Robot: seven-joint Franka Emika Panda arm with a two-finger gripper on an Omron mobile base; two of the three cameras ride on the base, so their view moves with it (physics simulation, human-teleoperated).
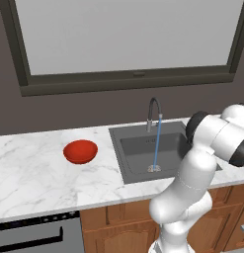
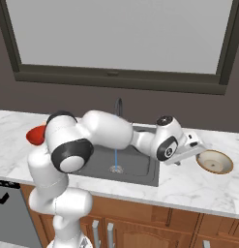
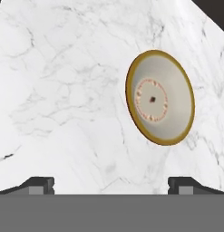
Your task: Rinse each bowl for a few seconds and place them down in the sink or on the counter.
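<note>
The beige bowl (image 2: 215, 162) with its brownish rim sits upright on the white marble counter (image 2: 188, 186) to the right of the sink (image 2: 138, 167). My gripper (image 2: 197, 148) hovers just left of this bowl, a little above the counter. In the hand view the beige bowl (image 3: 159, 97) lies ahead and to the right of my gripper (image 3: 112, 184), whose fingertips (image 3: 41, 184) stand wide apart, open, with nothing between them. The red bowl (image 1: 80, 151) rests on the counter (image 1: 34, 173) left of the sink (image 1: 143, 155); my arm partly hides the red bowl (image 2: 35, 135) in the right base view.
The dark arched faucet (image 1: 153, 113) is running, and a thin blue stream of water (image 1: 156, 146) falls onto the drain. A large window spans the wall behind. Wooden cabinets (image 2: 140, 227) sit under the counter, with a dark appliance front (image 1: 29, 237) at the far left.
</note>
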